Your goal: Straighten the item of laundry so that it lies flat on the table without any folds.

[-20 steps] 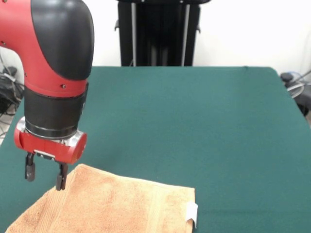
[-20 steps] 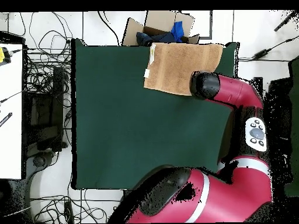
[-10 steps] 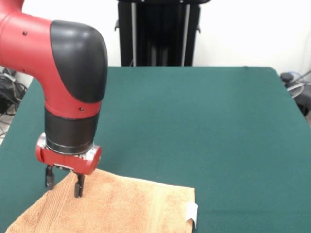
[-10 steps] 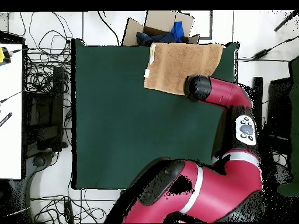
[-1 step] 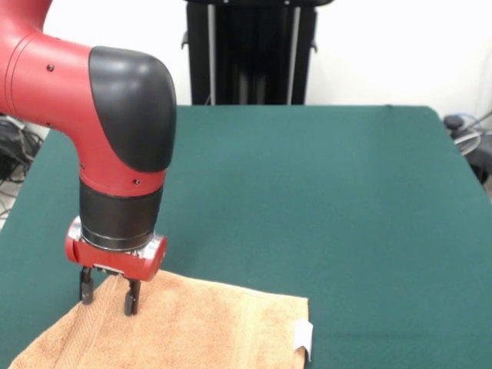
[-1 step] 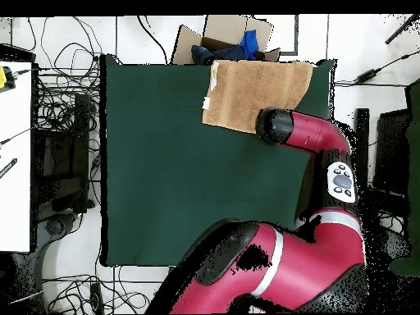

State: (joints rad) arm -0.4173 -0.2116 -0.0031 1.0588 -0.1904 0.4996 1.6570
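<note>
Note: towel point(image 5: 177, 327) lies directly under gripper point(image 5: 108, 292), fingers spread, straddling its far edge. Towel long axis runs sideways from gripper; tags point(image 5: 304, 336) at opposite end.

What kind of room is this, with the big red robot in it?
Probably a robot lab or workshop. A red arm works at a green table with only a towel on it, and cables lie tangled on the floor beside a cardboard box.
</note>
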